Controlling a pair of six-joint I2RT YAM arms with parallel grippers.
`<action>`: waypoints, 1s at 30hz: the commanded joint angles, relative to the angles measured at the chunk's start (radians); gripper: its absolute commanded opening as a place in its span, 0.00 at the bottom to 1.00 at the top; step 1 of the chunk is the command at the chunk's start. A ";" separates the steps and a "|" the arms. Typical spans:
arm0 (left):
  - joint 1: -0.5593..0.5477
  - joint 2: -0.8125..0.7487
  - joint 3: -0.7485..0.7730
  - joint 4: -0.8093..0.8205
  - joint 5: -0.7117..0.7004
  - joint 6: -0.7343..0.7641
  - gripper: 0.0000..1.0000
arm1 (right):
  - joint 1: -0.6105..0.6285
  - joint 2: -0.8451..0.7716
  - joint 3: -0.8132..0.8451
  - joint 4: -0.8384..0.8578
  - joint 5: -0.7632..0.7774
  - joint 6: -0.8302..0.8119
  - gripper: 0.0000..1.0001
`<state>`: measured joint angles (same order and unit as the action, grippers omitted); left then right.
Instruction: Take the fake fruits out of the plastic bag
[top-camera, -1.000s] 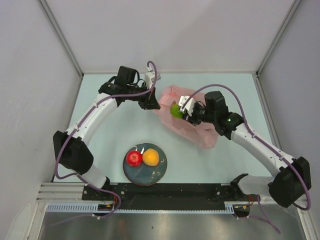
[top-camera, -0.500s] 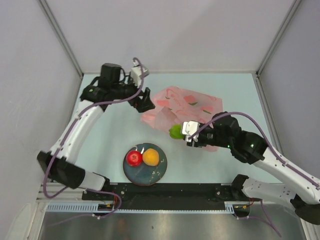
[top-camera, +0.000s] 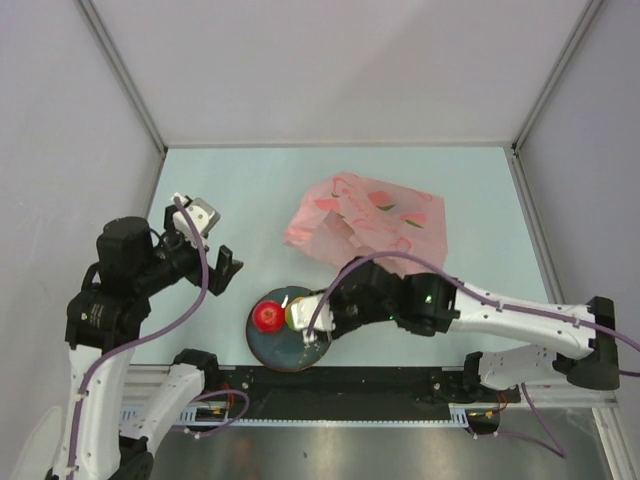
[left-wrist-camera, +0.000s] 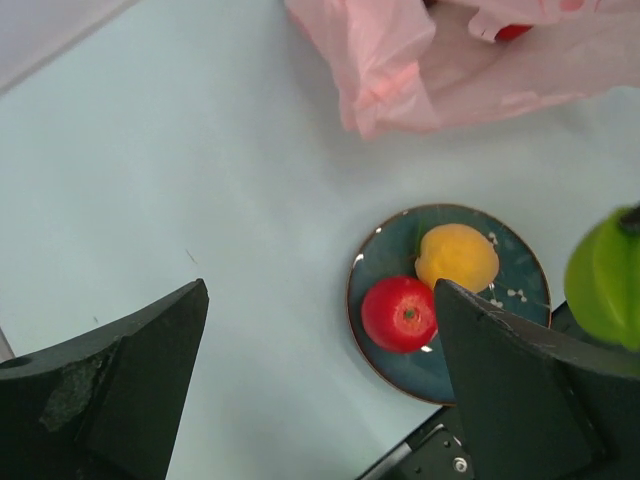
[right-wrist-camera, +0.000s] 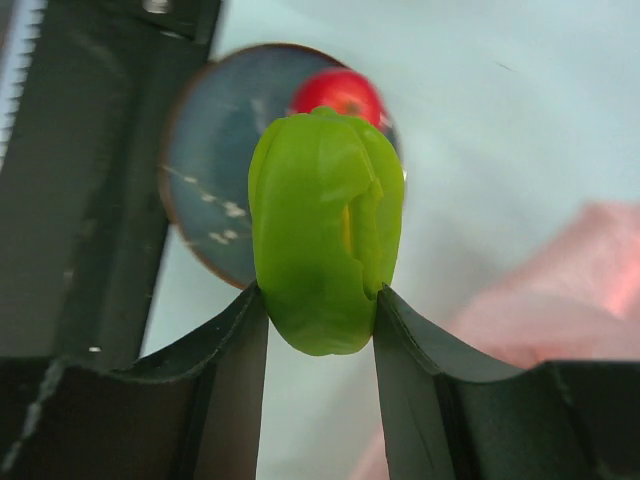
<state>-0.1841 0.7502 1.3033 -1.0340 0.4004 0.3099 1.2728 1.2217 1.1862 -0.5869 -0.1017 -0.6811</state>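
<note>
My left claw (top-camera: 215, 242) is hanging spread wide and gripping nothing, off at the left side of the table (top-camera: 200, 180), well apart from the bag. It is playing no part in this step.

To its right the dark teal plate (top-camera: 270, 352) is sitting at the near edge of the table. It is carrying a red apple (top-camera: 267, 317) and, just beside it, a yellow-orange fruit (left-wrist-camera: 457, 256); those two are already out of the bag.

I am carrying another piece: my right claw (right-wrist-camera: 320, 297) is pinching a green fruit (right-wrist-camera: 325, 230) by its flanks, jaws partly closed against it, over the plate and just beside the apple. I cannot tell whether it is touching the plate. I judge that I am in the placing step.

The green fruit is an elongated, lobed piece. Its long axis is running in line with my fingers. Its free rounded end is pointing out past the fingertips toward the apple and the plate, and its other end is sitting down between the jaws.

The next move is calling for me to lower it onto a bare patch of the plate, clear of the two fruits there. Then I should spread the jaws gently, since a piece set down on its end is likely to topple or roll.

Further right and farther back, the pink plastic bag (top-camera: 370, 220) is lying crumpled on the table. A red piece (left-wrist-camera: 512, 32) is showing among its folds, so I judge more picking is waiting.
</note>
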 joint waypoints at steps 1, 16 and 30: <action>0.032 -0.006 -0.056 -0.020 -0.061 -0.069 1.00 | 0.111 0.045 -0.029 0.002 -0.024 0.000 0.33; 0.052 -0.038 -0.056 -0.060 0.025 -0.075 1.00 | 0.148 0.200 -0.198 0.143 -0.001 0.080 0.33; 0.069 -0.029 -0.095 -0.047 0.117 -0.100 1.00 | 0.040 0.318 -0.178 0.197 0.100 0.052 0.36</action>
<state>-0.1291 0.7181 1.2171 -1.1057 0.4667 0.2356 1.3235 1.5314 0.9859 -0.4187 -0.0334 -0.6193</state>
